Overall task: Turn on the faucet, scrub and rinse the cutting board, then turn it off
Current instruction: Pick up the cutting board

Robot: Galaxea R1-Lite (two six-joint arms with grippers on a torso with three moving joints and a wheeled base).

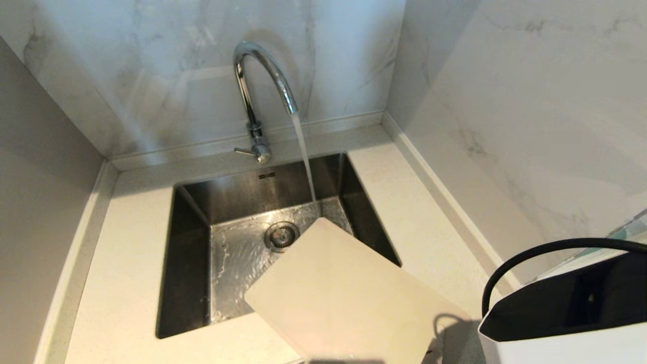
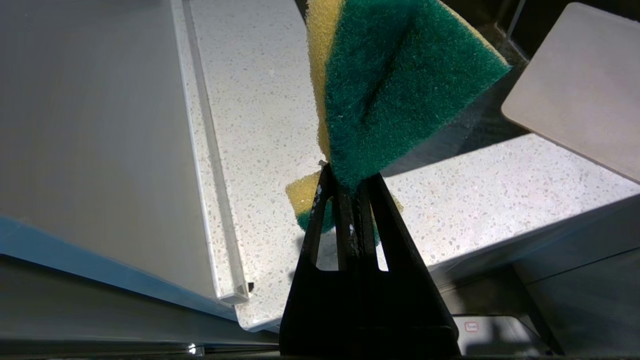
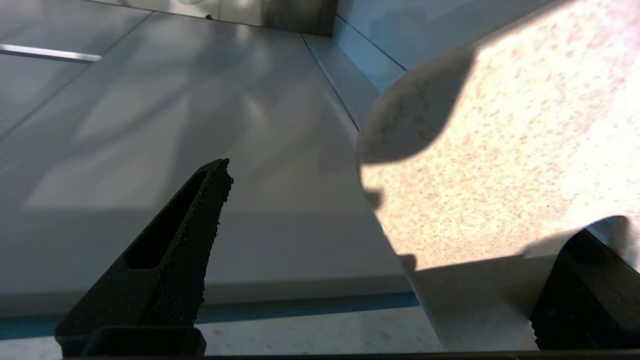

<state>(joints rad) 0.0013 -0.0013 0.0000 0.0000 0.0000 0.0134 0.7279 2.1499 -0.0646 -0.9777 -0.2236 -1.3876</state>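
Observation:
The chrome faucet (image 1: 251,98) arches over the steel sink (image 1: 187,263), and a stream of water (image 1: 305,156) falls from it just past the far corner of the cutting board (image 1: 343,293). The cream board lies tilted over the sink's front right corner. My left gripper (image 2: 350,185) is shut on a green and yellow sponge (image 2: 390,85) above the counter, with the board's corner (image 2: 580,90) off to the side. My right gripper (image 3: 407,200) is open; a rounded corner of the board (image 3: 500,150) reaches between its fingers, near one of them.
The faucet's small lever (image 1: 242,150) sticks out to the left near its base. A drain (image 1: 281,235) sits in the wet sink floor. Speckled white counter (image 1: 131,242) surrounds the sink, with marble walls close behind and to the right. My right arm's housing (image 1: 556,313) fills the lower right.

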